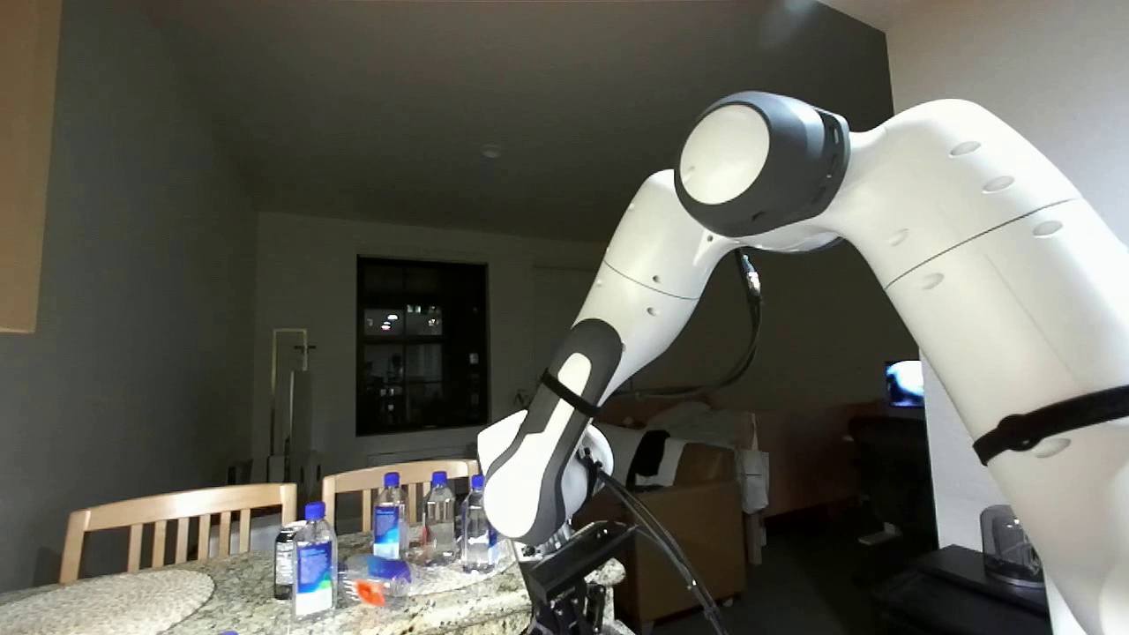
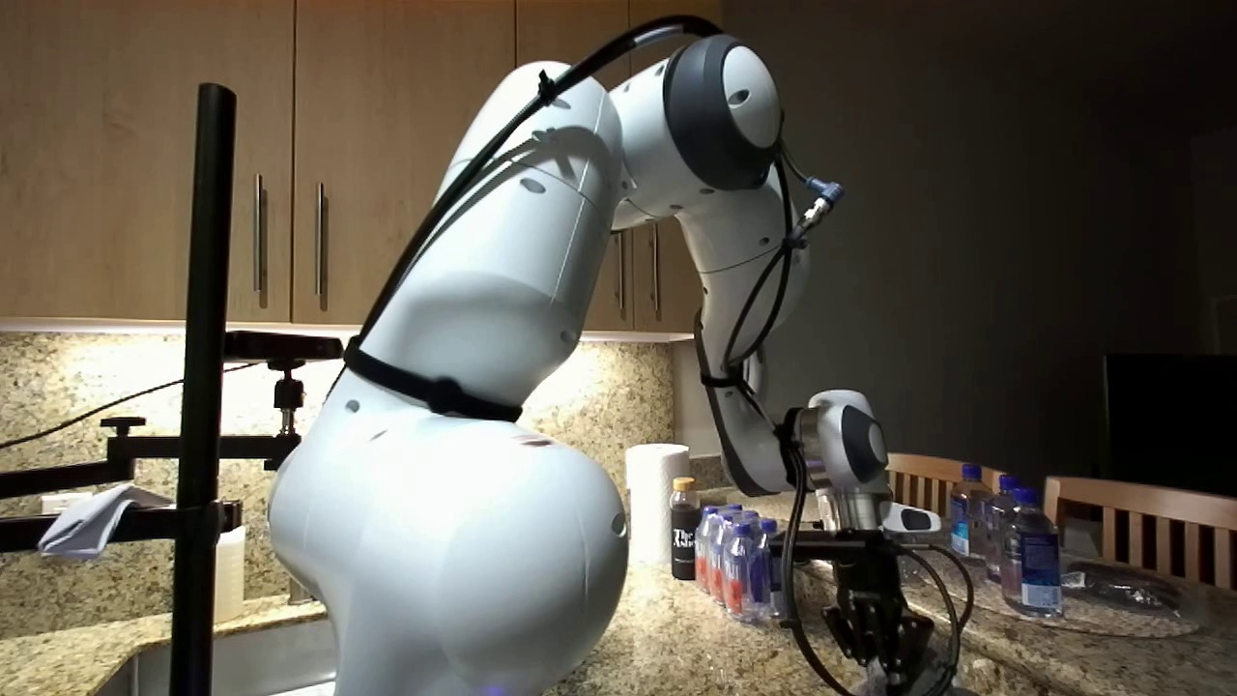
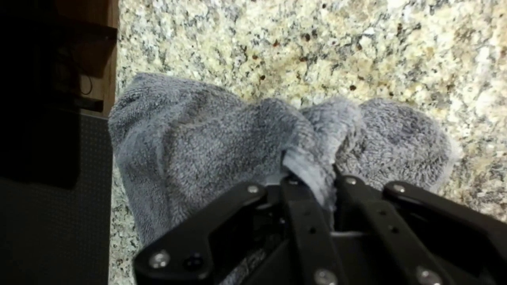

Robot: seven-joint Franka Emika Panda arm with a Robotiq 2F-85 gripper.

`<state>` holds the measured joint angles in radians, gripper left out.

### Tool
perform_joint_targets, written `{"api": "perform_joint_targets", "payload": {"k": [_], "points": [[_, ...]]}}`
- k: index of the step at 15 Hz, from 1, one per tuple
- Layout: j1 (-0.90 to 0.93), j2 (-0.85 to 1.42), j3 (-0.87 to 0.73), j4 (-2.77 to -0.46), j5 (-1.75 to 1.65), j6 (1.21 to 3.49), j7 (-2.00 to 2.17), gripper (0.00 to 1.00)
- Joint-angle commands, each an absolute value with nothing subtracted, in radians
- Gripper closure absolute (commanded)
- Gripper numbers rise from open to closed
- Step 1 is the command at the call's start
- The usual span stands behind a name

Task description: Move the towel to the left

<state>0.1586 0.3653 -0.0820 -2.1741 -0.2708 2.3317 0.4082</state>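
The towel (image 3: 222, 150) is a grey, fluffy cloth lying bunched in soft folds on the speckled stone counter in the wrist view. Its left end lies by the counter's edge, and its right end is a rounded fold. My gripper (image 3: 317, 180) is over the towel's middle, with a raised fold pinched between its two fingertips. The lower part of the towel is hidden behind the gripper. In both exterior views the gripper (image 1: 564, 608) (image 2: 884, 638) points down at the bottom of the picture. A bit of grey cloth shows under it in an exterior view (image 2: 876, 681).
The counter's edge (image 3: 114, 229) drops off at left in the wrist view. Blue-capped bottles (image 1: 314, 569) and a can (image 1: 284, 564) stand beside the arm. A bottle pack (image 2: 739, 565), dark bottle (image 2: 683, 536) and paper roll (image 2: 657, 493) stand behind. A sink (image 2: 232, 657) lies near the base.
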Motion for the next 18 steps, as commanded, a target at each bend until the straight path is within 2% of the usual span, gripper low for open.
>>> {"api": "perform_joint_targets", "payload": {"k": [1, 2, 8, 18], "points": [[0.177, 0.318, -0.099, -2.148, -0.330, 2.251, 0.465, 0.92], [0.177, 0.312, -0.099, -2.133, -0.339, 2.226, 0.473, 0.90], [0.164, 0.241, -0.076, -2.062, -0.351, 2.032, 0.485, 0.90], [0.167, 0.173, -0.009, -1.878, -0.317, 1.939, 0.677, 0.90]]}}
